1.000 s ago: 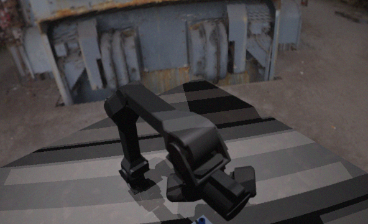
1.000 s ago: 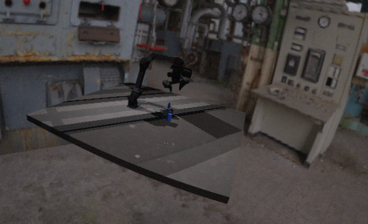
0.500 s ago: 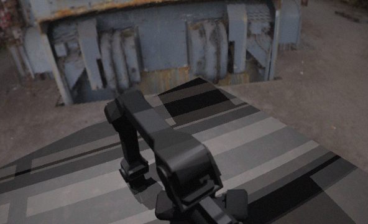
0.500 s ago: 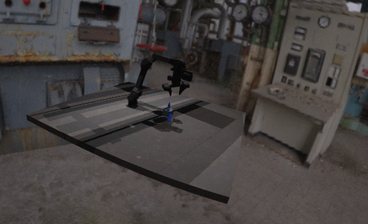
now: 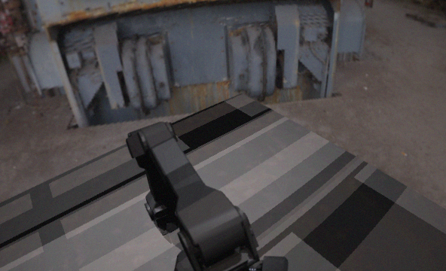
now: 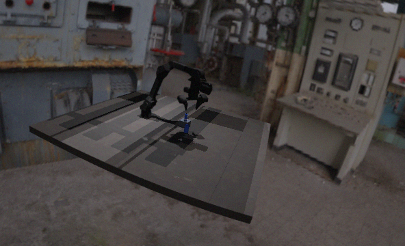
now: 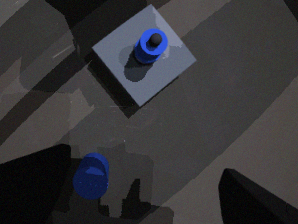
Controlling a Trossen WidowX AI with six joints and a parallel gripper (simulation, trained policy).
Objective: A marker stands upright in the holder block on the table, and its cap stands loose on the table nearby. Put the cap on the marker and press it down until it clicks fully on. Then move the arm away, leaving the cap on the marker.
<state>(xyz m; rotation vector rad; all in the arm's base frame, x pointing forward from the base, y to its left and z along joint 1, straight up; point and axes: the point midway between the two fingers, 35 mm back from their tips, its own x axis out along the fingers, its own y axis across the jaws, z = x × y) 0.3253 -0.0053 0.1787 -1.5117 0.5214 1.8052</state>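
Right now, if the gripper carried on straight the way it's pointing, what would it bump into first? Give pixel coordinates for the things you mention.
Probably the tabletop (image 5: 291, 150) (image 6: 223, 171) (image 7: 225, 90), as the gripper (image 6: 191, 108) (image 7: 146, 168) points down. One finger might clip the blue cap (image 6: 186, 128) (image 7: 91, 176) first; depth is unclear in the wrist view.

A grey control cabinet stands behind the table, near red-handled pipework.

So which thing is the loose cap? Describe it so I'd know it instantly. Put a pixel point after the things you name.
On the striped table (image 6: 223, 164), find the small grey block (image 6: 189, 124) (image 7: 115, 55) with the blue marker (image 6: 185, 117) (image 7: 145, 54) upright in it. Close by is a separate short blue cylinder, the cap (image 6: 186, 128) (image 7: 91, 177). Unlike the marker, it has no dark tip showing and stands outside the block.
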